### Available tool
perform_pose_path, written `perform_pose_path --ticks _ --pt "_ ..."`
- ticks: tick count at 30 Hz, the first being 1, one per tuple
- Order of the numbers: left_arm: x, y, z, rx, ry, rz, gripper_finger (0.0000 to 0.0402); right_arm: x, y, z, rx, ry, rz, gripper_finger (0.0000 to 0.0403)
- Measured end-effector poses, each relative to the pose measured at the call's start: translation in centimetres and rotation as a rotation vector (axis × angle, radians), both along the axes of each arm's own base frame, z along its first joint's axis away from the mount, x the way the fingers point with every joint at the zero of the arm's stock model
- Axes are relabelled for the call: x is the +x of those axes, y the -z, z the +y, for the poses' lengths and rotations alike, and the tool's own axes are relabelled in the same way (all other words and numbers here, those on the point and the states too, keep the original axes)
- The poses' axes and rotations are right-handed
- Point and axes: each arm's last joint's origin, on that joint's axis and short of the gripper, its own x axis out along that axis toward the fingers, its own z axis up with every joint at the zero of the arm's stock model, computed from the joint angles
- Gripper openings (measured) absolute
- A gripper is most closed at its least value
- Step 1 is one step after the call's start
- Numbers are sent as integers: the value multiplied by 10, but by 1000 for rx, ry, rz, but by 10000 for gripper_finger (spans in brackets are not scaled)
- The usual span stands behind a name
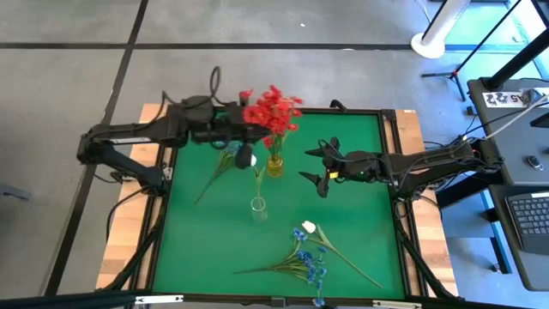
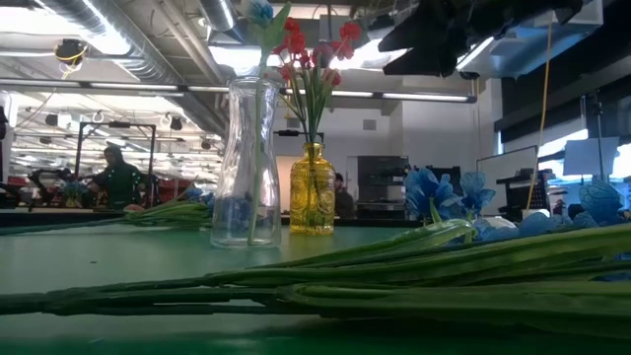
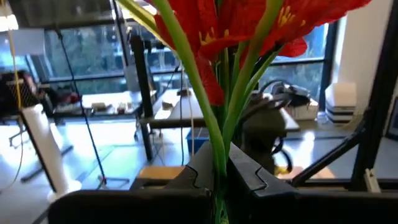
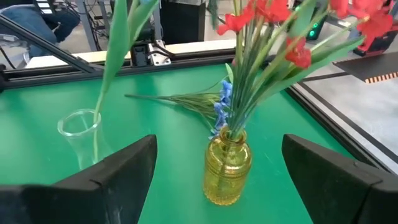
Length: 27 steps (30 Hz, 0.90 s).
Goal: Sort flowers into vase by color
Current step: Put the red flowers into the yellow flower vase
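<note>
Flowers [image 1: 273, 110] with red heads stand bunched in a yellow glass vase [image 1: 274, 165] near the middle of the green counter [image 1: 352, 215], toward its far side; the right wrist view shows their green stems fanning out of the vase's neck. The left pincer [image 3: 221, 177] reaches in from the left, level with the red heads above that vase, and its fingers are pressed together on the green stems of a red flower [image 3: 249, 25], which rise straight up between them in the left wrist view. A clear glass vase [image 1: 258, 207] stands just in front of the yellow one, holding a single stem [image 4: 115, 56] that leans out of its mouth. Blue flowers [image 1: 310, 257] and a white bud [image 1: 309, 227] lie flat on the counter near its front edge, their stems splayed to both sides. More stems [image 1: 214, 172] lie on the counter to the left of the vases. The right pincer [image 1: 324, 167] hovers to the right of the yellow vase, apart from it, its fingers spread wide with nothing between them.
</note>
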Motion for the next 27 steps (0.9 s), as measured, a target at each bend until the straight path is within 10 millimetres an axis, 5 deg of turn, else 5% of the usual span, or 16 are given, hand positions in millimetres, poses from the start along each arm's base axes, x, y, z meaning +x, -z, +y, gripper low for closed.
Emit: perform_pose_path --ticks 5,15,22,27 --pt "4 6 -5 -8 19 37 7 2 -8 4 -45 -29 -75 344" --pt "12 14 -25 -33 87 84 7 9 -44 8 -117 -177 -490 344" --pt "27 25 -33 -37 109 101 7 31 -46 11 -118 -196 -488 336" --pt "32 30 -34 -39 112 113 7 43 -48 13 -118 -197 -477 281"
